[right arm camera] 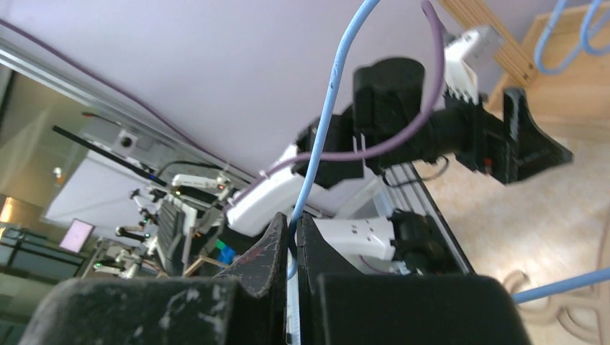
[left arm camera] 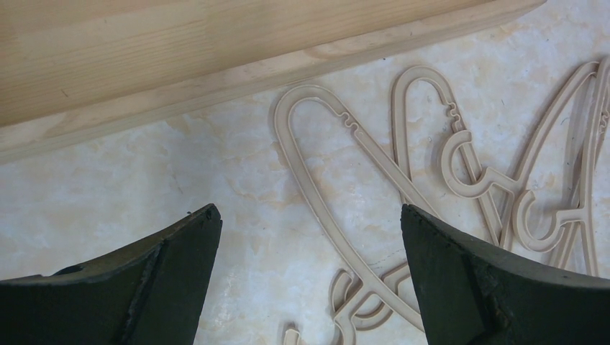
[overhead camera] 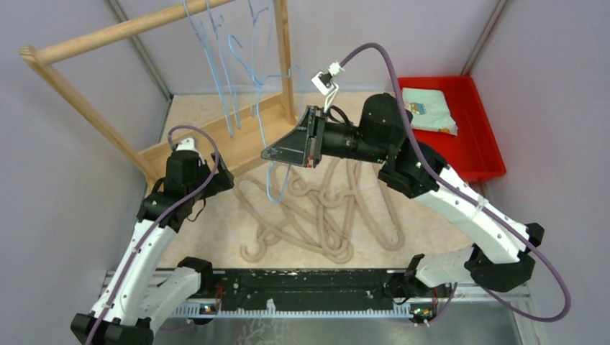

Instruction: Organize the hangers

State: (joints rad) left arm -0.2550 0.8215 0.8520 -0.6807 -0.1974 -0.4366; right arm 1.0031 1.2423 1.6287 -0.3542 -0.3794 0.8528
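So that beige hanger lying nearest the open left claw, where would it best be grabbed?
Probably the long straight arm of the beige hanger, away from where the other hangers cross it. It lies flat on the table, so the open left gripper should come straight down, one finger on each side of that thin arm, where bare table shows.
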